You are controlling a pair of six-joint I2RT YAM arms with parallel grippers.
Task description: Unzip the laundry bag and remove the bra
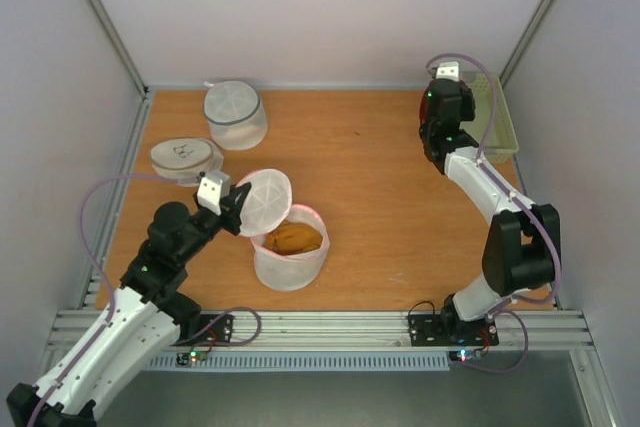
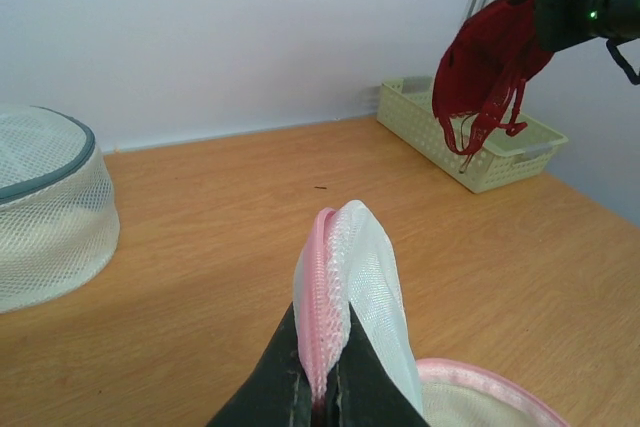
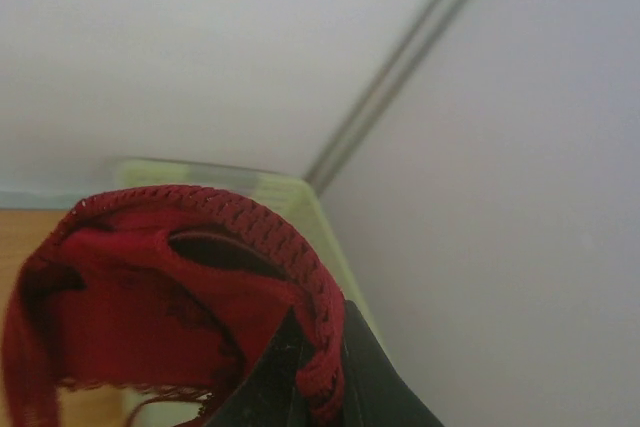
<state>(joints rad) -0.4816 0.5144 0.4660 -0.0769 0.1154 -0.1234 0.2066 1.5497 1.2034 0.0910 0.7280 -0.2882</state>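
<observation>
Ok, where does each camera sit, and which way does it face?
Top external: above and behind the arms, looking down on the wooden table; left arm and right arm show.
Left wrist: on the left arm, facing across to the pale green plastic basket; left jaws pinch the round pink-zippered white mesh bag lid.
Right wrist: on the right arm, facing the far right corner; right jaws pinch a dark red lace garment.
Shared: both wrist views show that garment and basket.

laundry bag (image 1: 290, 265) ctr | drum (image 1: 237, 119), flat bag (image 1: 186, 156) behind-L | basket (image 1: 502, 123) back-R, bra (image 2: 489, 55) beside
</observation>
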